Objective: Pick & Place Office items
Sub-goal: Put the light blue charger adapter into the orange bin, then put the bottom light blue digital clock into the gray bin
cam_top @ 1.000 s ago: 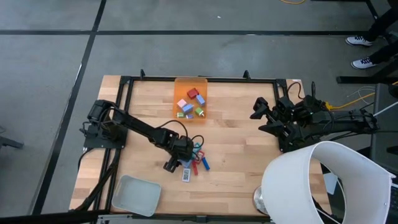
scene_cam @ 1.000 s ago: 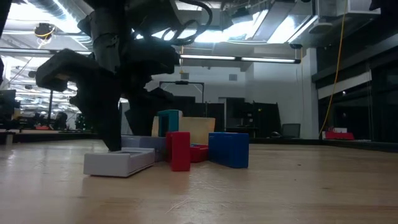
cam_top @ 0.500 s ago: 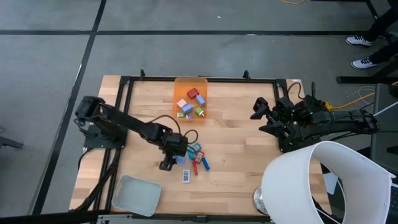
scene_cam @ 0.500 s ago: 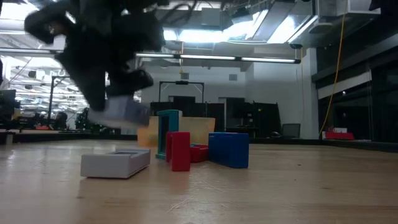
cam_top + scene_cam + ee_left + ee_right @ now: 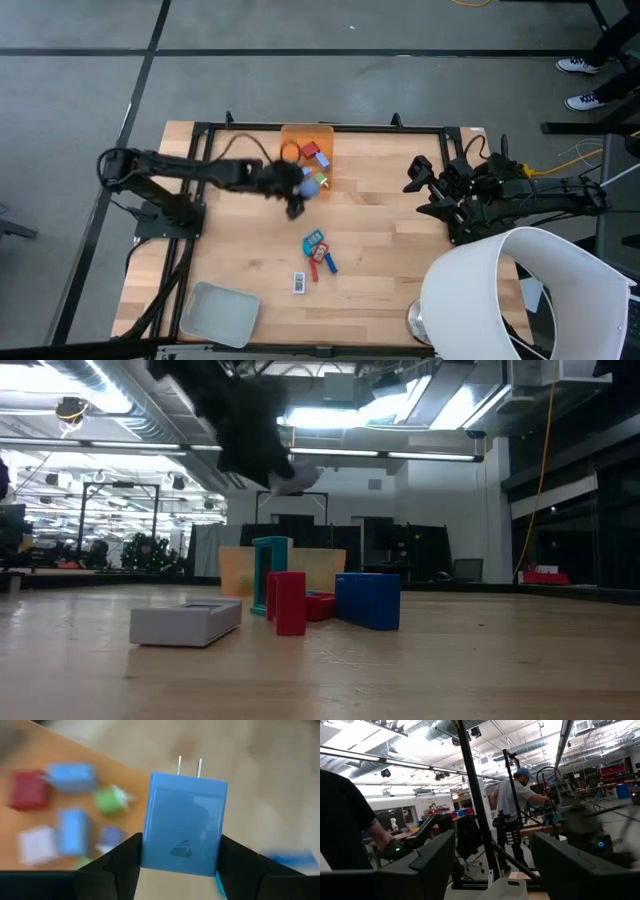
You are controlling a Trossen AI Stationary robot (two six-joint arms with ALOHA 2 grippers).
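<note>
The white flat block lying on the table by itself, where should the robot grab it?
Probably from straight above, the tool closing across the two long sides of the white flat block. It lies flat and low on the table, apart from the red piece, so the sides are free.

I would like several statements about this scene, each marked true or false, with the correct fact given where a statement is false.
1. The left gripper holds a blue plug adapter with two metal prongs. True.
2. The left gripper hovers over the pale grey tray. False: it is at the orange bin, at the table's far edge.
3. The right gripper rests at the table's right side, away from the items. True.
4. The table pile has been emptied. False: teal, red, blue and white pieces are still there.
5. The orange bin is empty. False: several colourful pieces lie in it.
</note>
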